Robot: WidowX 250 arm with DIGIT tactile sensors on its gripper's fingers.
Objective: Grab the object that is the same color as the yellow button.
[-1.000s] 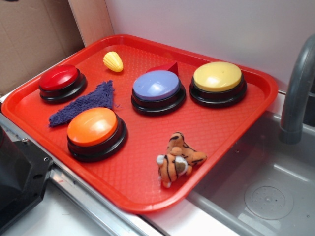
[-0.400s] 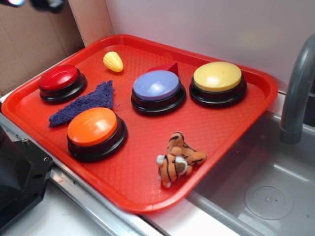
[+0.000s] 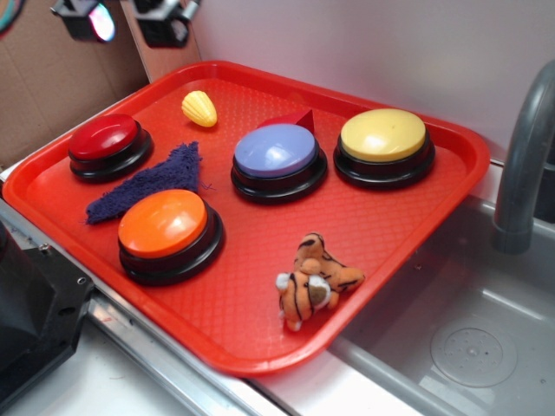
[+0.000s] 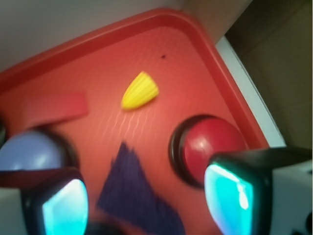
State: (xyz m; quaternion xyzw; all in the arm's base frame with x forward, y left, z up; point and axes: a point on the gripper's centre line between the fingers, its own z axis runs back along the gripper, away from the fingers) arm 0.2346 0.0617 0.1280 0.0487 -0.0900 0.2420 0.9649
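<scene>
Above the tray [image 3: 451, 186], open tool [image 3: 127, 22].

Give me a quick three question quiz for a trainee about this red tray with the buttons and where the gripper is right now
1. True or false: the gripper already holds the small yellow ridged piece.
2. Which button sits nearest that piece? A) red button B) yellow button C) orange button
3. Fill in: the purple cloth lies between the red button and the ____ button.

Key: 1 false, it hangs open above the tray's far left corner. 2 A. 3 orange.
</scene>
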